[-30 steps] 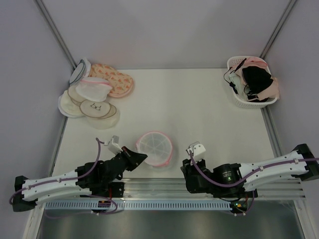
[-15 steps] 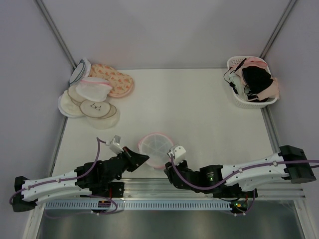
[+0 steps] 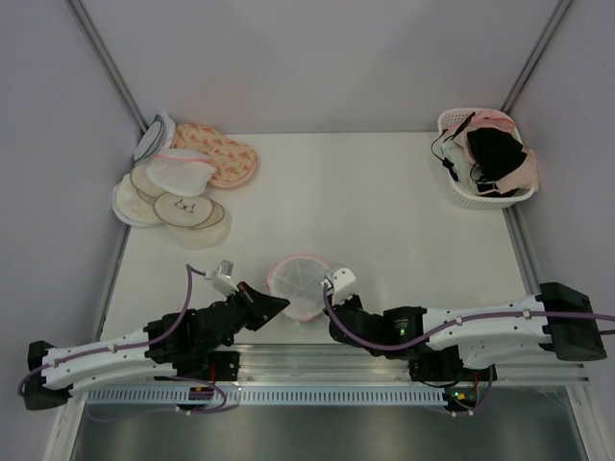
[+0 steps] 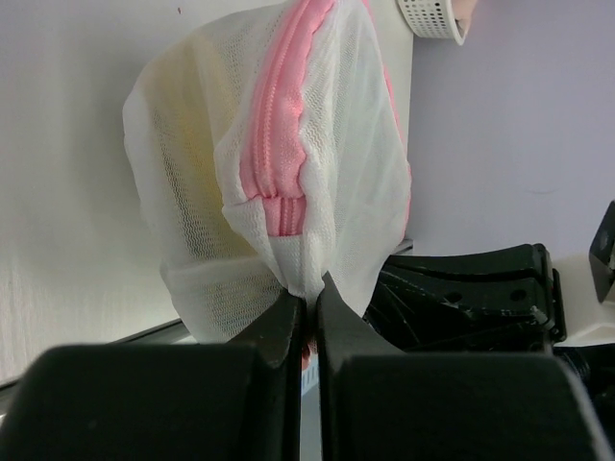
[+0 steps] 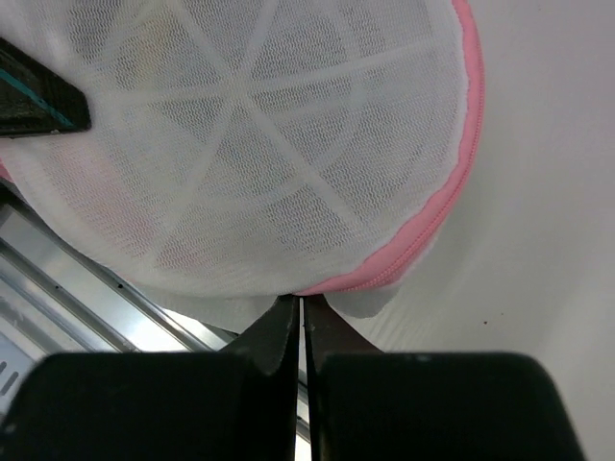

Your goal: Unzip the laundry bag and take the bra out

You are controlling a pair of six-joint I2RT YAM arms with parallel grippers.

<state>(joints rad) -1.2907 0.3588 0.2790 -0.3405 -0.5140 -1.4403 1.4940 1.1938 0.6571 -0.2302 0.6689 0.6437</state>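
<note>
The laundry bag [image 3: 300, 279], white mesh with pink zipper trim, sits near the table's front edge between both grippers. My left gripper [image 3: 282, 305] is shut on a fold of its mesh just below the zipper end [image 4: 309, 296], and the bag [image 4: 327, 144] stands tilted up on its edge. My right gripper [image 3: 327, 300] is shut, its tips [image 5: 300, 300] touching the pink trim at the rim of the bag [image 5: 250, 144]. I see nothing pinched between them. The zipper looks closed. The bra is hidden; only a pale cream shape shows through the mesh.
A white basket [image 3: 463, 199] of bras stands at the back right. At the back left lies a pile of pouches: a peach floral one [image 3: 219, 152], a cream disc with a bra drawing [image 3: 187, 207], another pink-trimmed mesh pouch [image 3: 181, 168]. A metal rail [image 3: 317, 360] runs along the front.
My right gripper has moved left from beside the bag up to its rim. The left gripper has held on, and the bag has shifted slightly.
</note>
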